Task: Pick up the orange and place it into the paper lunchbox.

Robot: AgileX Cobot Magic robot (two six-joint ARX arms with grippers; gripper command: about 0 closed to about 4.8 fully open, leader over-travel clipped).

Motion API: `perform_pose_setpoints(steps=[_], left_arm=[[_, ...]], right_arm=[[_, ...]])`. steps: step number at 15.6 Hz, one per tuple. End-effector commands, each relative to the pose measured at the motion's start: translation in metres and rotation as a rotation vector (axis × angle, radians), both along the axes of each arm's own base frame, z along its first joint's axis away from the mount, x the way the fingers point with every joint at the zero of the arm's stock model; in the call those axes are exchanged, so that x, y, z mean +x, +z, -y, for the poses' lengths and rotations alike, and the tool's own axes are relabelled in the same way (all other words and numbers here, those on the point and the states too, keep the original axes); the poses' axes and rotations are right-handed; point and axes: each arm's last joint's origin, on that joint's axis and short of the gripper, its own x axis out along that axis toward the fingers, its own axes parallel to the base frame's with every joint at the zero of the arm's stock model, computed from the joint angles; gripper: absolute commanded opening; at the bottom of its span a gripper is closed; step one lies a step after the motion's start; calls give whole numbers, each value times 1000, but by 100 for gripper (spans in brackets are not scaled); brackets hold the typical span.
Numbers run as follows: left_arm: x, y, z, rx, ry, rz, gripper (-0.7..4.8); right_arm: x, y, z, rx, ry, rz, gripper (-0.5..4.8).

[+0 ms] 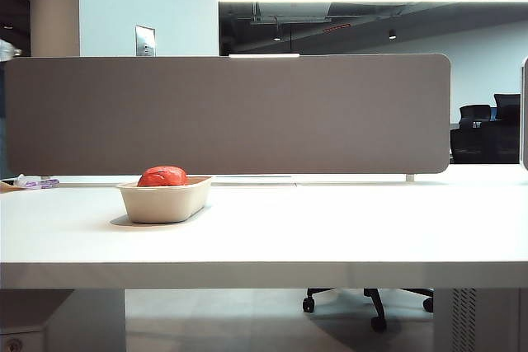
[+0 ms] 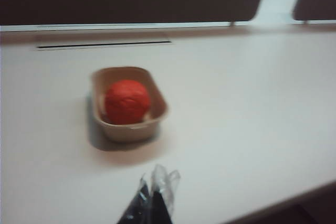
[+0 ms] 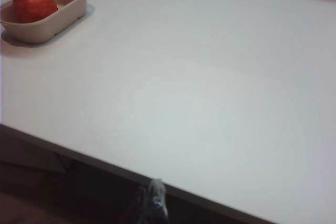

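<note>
White table edge nearest. Left of centre: paper lunchbox, orange sitting inside. Grey divider panel behind. Left end effector: fingertips together, empty, short of the lunchbox. Right end effector: closed, empty, off the table edge.

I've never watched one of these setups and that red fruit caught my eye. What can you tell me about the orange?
The orange is a round, red-orange fruit with a wrinkled, slightly lumpy skin. It sits inside the paper lunchbox, toward one end of it, its top showing above the rim in the exterior view. Only the beige tray touches it: the left gripper and the right gripper are both well away from it, near the table's front edge, holding nothing.
</note>
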Motion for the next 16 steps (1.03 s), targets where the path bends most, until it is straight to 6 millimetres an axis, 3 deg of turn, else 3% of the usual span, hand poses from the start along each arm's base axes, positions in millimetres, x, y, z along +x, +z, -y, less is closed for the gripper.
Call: perform_pose_setpoints(steps=[1, 9, 16], left_arm=[[-1, -6, 2, -4, -69, -6, -5], [-6, -8, -4, -34, -19, 83, -5], [-6, -24, -27, -39, 192, 145, -5]], right_arm=[[0, 1, 0, 2, -2, -3, -5], [0, 1, 0, 1, -2, -3, -5], [-1, 1, 1, 2, -3, -2, -5]])
